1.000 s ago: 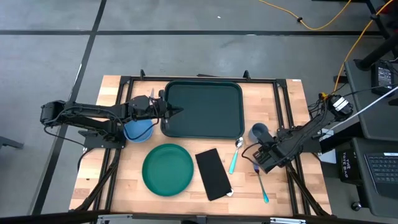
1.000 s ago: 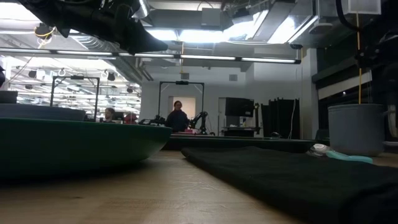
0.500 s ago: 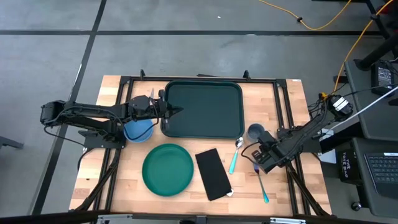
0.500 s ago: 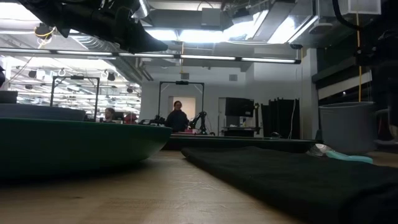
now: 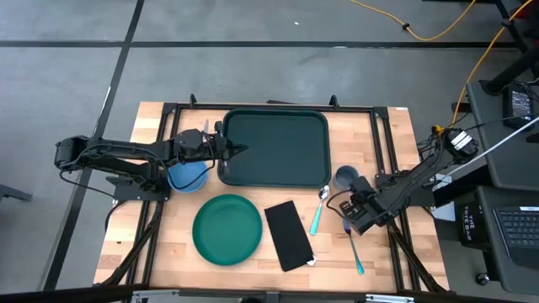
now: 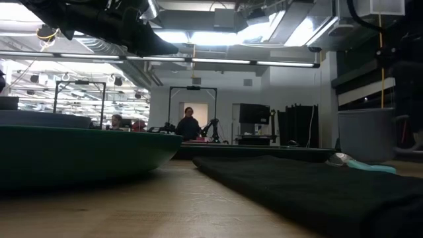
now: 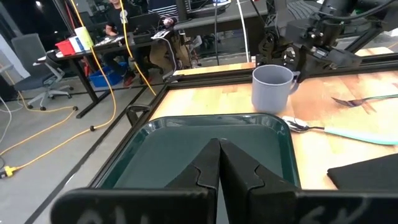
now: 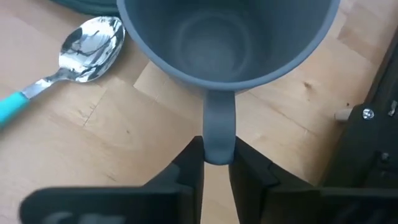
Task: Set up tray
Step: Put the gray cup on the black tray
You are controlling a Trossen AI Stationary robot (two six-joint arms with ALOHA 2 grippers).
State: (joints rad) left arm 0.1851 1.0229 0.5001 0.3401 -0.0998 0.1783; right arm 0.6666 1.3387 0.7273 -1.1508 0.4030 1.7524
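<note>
The right gripper (image 8: 217,163) pinches the handle of the grey mug (image 8: 224,43) just beside the tray (image 5: 274,147) at the table's far middle, the left gripper (image 7: 219,163), pressed together, hovers over the tray's edge, and this thin grip may let the mug swing or slip.

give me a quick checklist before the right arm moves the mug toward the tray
1. Right gripper jaws closed on the handle of the mug: ok, the handle sits pinched between them.
2. Mug empty: ok, its inside shows bare.
3. Mug clear of the spoon: ok, but the spoon lies close beside it.
4. Landing space on the tray: ok, nothing lies in it.
5. Left gripper out of the way: not ok, its shut jaws sit at the tray's left rim.
6. Mug lifted off the table: cannot tell.
</note>
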